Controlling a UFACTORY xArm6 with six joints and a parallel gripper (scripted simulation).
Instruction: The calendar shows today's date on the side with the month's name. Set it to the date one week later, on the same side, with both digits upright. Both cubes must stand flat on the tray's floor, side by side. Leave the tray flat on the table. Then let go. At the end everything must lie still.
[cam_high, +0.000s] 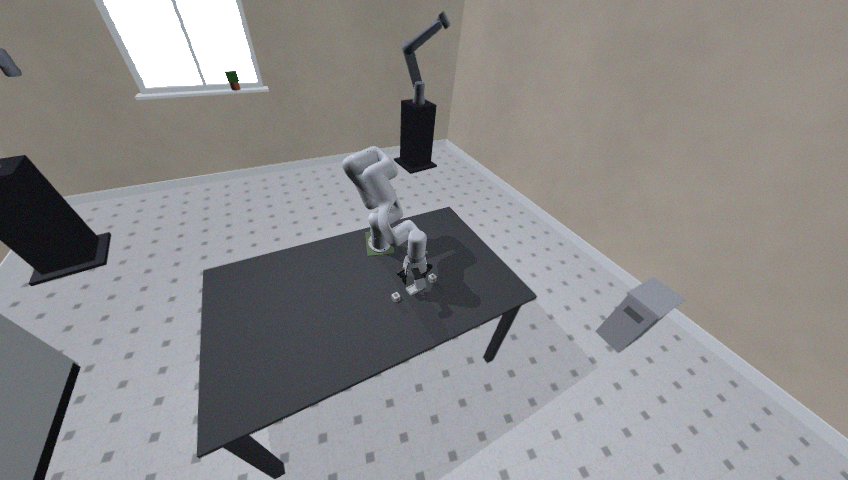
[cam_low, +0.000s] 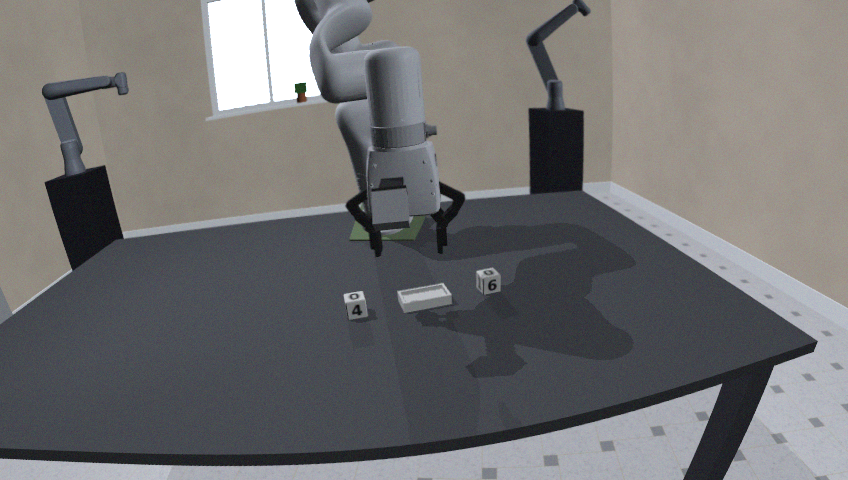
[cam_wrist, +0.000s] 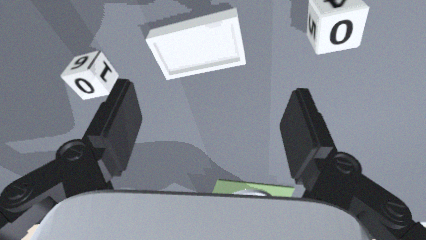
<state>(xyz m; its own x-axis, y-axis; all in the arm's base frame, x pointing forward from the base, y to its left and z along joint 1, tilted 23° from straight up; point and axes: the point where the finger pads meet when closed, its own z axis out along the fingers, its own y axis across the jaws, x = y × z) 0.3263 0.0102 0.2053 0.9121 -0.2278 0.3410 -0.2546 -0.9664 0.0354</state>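
Note:
A small white tray (cam_low: 424, 296) (cam_high: 414, 289) (cam_wrist: 196, 44) lies flat on the dark table with nothing in it. No month name is legible on it. One white cube (cam_low: 355, 305) (cam_high: 395, 296) (cam_wrist: 338, 25) stands on the table left of the tray in the exterior view, with 0 on top and 4 facing that camera. A second cube (cam_low: 487, 280) (cam_high: 432, 277) (cam_wrist: 89, 74) stands on the tray's right, with 0 on top and 6 in front. My gripper (cam_low: 408, 248) (cam_high: 414, 274) (cam_wrist: 212, 103) is open and empty. It hangs above the table just behind the tray, fingers pointing down.
The arm's green base pad (cam_low: 386, 231) (cam_high: 376, 246) (cam_wrist: 252, 189) lies close behind the gripper. Two other arms on black pedestals (cam_low: 556, 148) (cam_low: 83, 214) stand off the table. The table's front edge (cam_low: 416, 443) is far from the objects.

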